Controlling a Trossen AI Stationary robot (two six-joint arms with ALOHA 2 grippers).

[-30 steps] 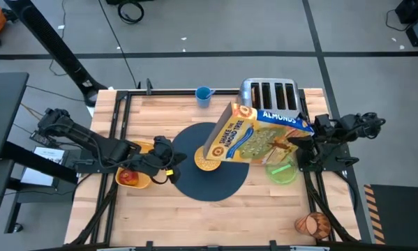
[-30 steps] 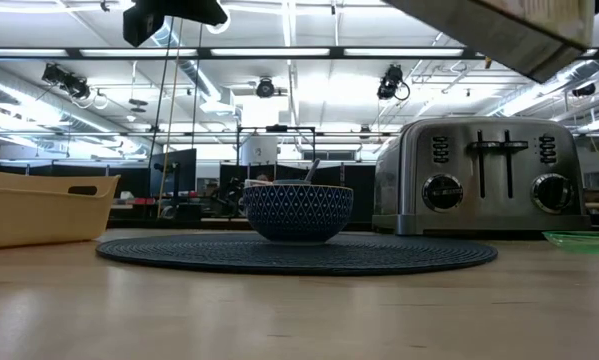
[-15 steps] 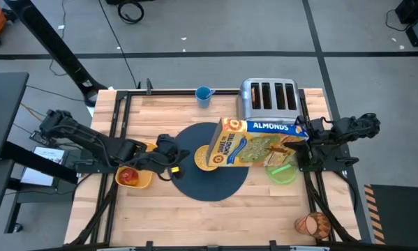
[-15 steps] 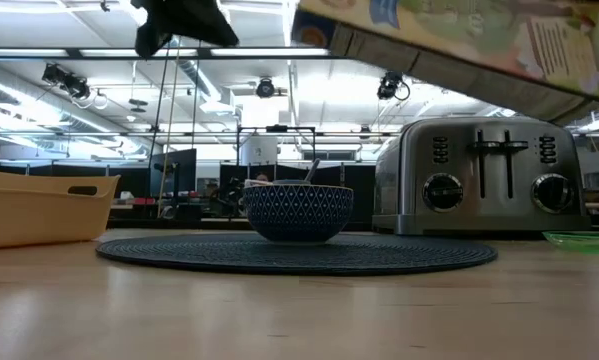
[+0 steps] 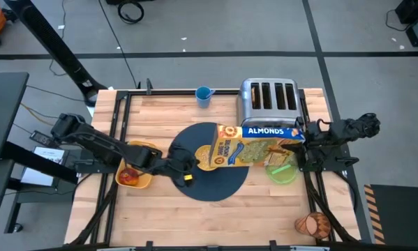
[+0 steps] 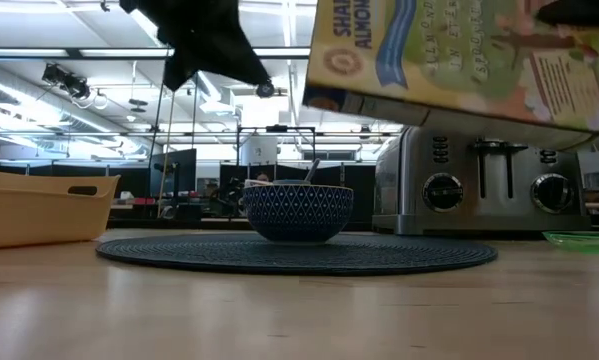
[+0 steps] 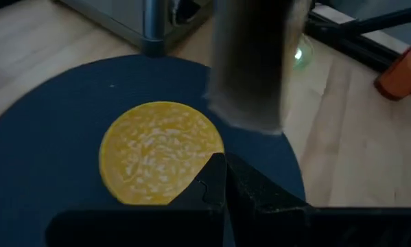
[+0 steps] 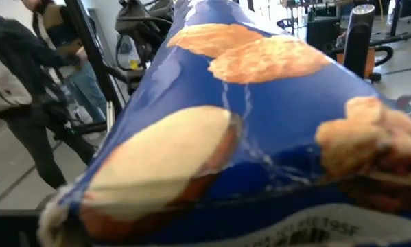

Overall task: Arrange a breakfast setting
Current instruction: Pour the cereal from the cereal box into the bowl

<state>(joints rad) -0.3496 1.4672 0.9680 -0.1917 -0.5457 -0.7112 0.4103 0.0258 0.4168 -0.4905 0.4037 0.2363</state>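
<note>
Right hand: clamped on the end of the cereal box, which it holds nearly level above the surface, long axis running from the hand toward the bowl on the mat, open end over the bowl. Left hand: fingers pressed together, empty, just beside the bowl and nearer to it than the right hand.

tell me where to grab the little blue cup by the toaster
Pinch the blue cup by its wall at the rim, one finger inside, coming straight down. It stands upright, mouth open, apart from the toaster with bare table around it. The right hand is shut on the cereal box, so the left hand, shut over the mat, probably suits better.
</note>
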